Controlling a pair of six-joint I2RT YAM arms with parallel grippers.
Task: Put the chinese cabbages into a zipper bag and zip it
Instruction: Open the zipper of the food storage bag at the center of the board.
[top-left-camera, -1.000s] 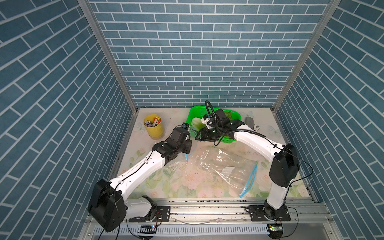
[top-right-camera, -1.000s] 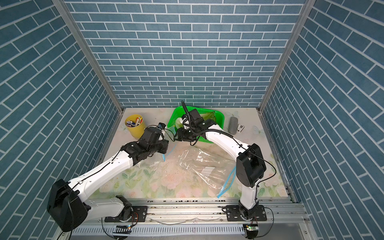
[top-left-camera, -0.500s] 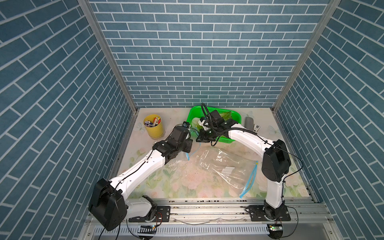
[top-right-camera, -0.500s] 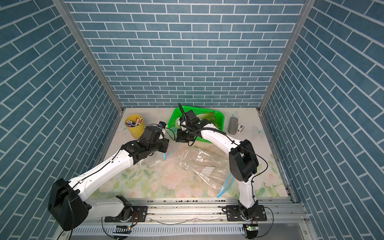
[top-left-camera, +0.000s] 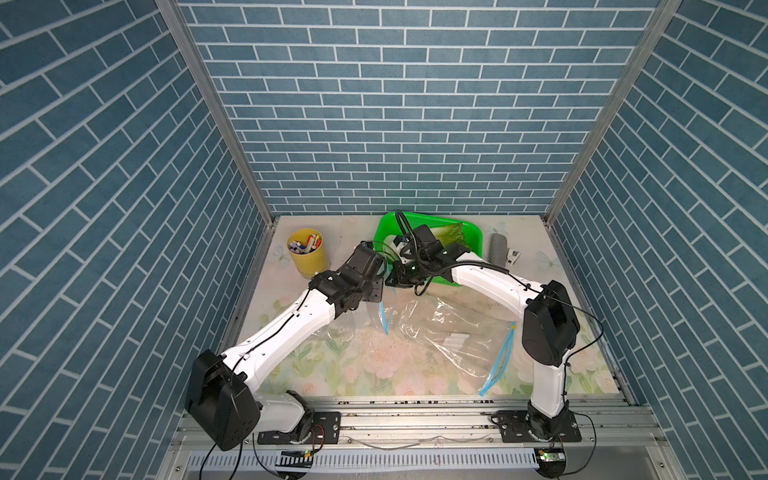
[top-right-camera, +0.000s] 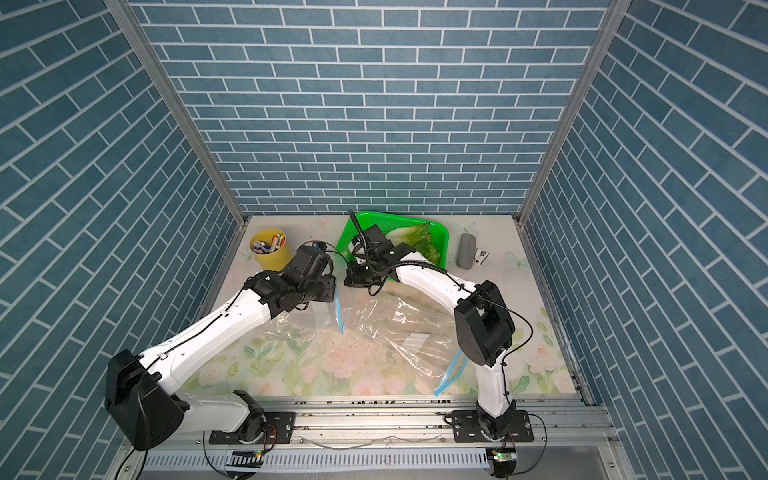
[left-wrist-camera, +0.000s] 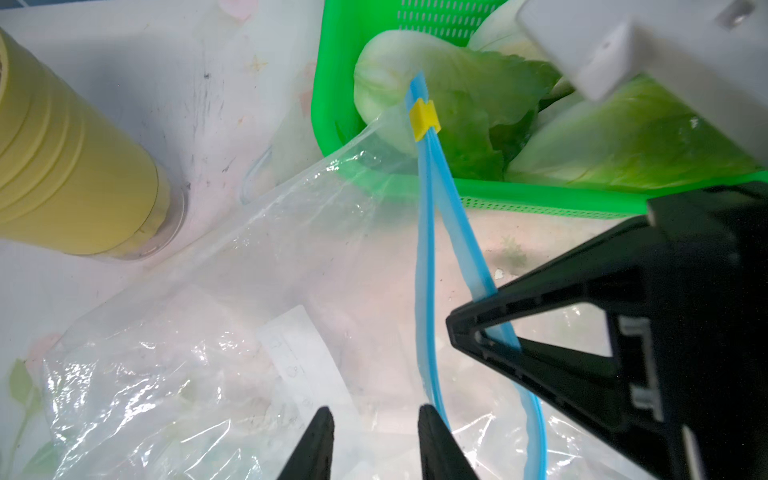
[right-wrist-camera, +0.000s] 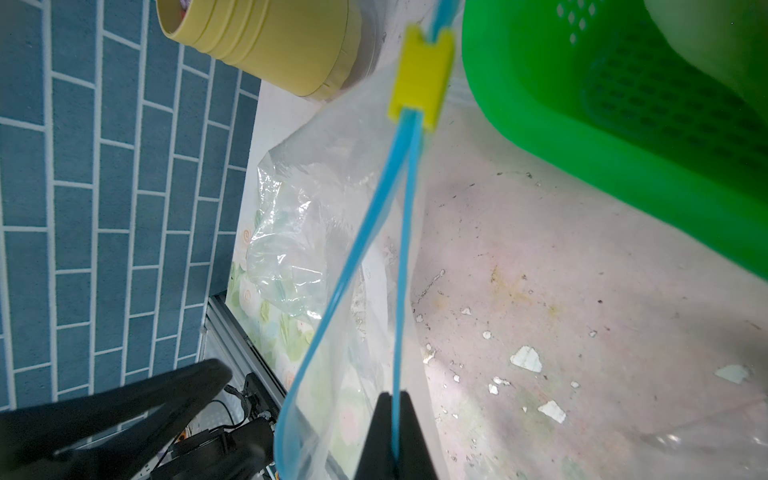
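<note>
Beside the green mesh basket (left-wrist-camera: 540, 203) of leafy chinese cabbages (left-wrist-camera: 478, 104), my right gripper (right-wrist-camera: 395, 409) pinches the clear plastic zipper bag (left-wrist-camera: 249, 291); left gripper (left-wrist-camera: 374, 424) gapes.

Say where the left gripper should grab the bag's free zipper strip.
I'd pinch the free strip mid-length, opposite the right gripper's pinch on the other strip, coming from the side away from that gripper: the strip is lifted, bows outward, and the open left gripper sits beside it.

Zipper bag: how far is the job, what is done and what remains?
Done: zipper bag mouth parted. In hand: right gripper shut on one blue zipper strip, left gripper open. Left: the chinese cabbages lie in the green basket, so bagging and zipping remain.
</note>
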